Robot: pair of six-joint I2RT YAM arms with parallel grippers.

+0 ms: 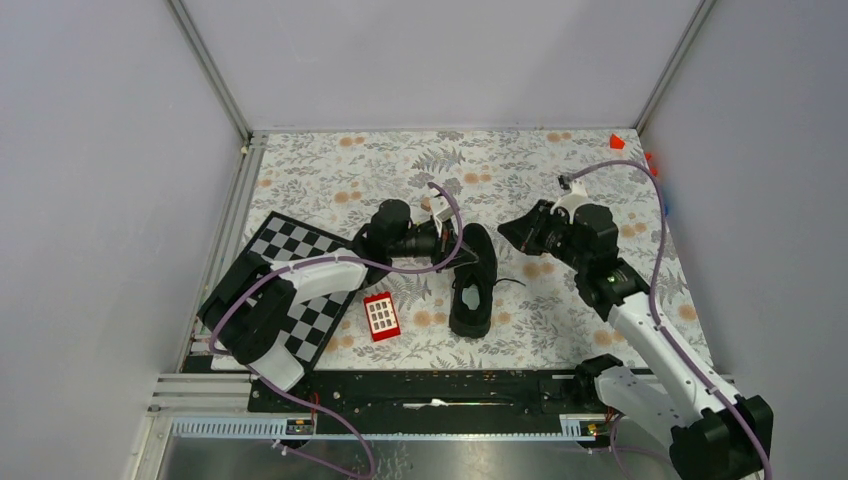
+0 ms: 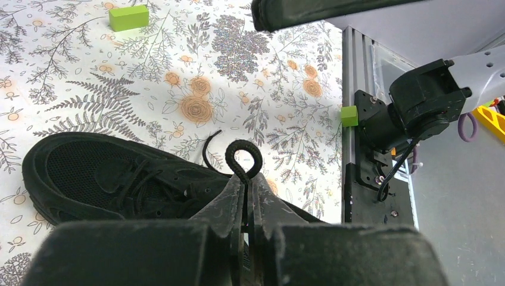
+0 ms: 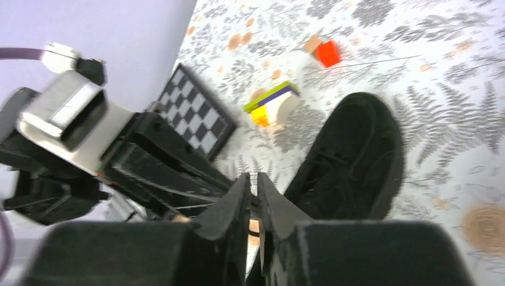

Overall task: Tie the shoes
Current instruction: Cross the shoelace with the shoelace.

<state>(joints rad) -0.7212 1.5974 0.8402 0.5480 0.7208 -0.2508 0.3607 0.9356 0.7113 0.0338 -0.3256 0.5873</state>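
1. The table (image 1: 400, 160), under a floral cloth, fills the middle of the top view. A checkerboard (image 1: 290, 250) lies at 9 o'clock.
2. The sneaker (image 1: 472, 285) lies near the centre, its toe toward 12 o'clock and its heel toward 6. We judge it light and soft in the upper, so it is likely to slide on the cloth if a lace is tugged hard.
3. The left gripper (image 2: 245, 179) reaches in from 9 o'clock over the forefoot. Its fingers are pressed together, pinching a lace.
4. The right gripper (image 3: 254, 182) hangs at 2 o'clock of the sneaker, apart from it. Its wrist view is blurred: a slim gap shows between the fingers, and we cannot tell whether they grip anything.
5. A red block (image 1: 382, 315) sits at 8 o'clock of the sneaker.
6. The lace loop (image 2: 244, 156) stands up above the left fingertips. The cord looks thin, limp and slippery. We judge the best hold to be on the lace itself, close to the loop's base, and never on the upper.
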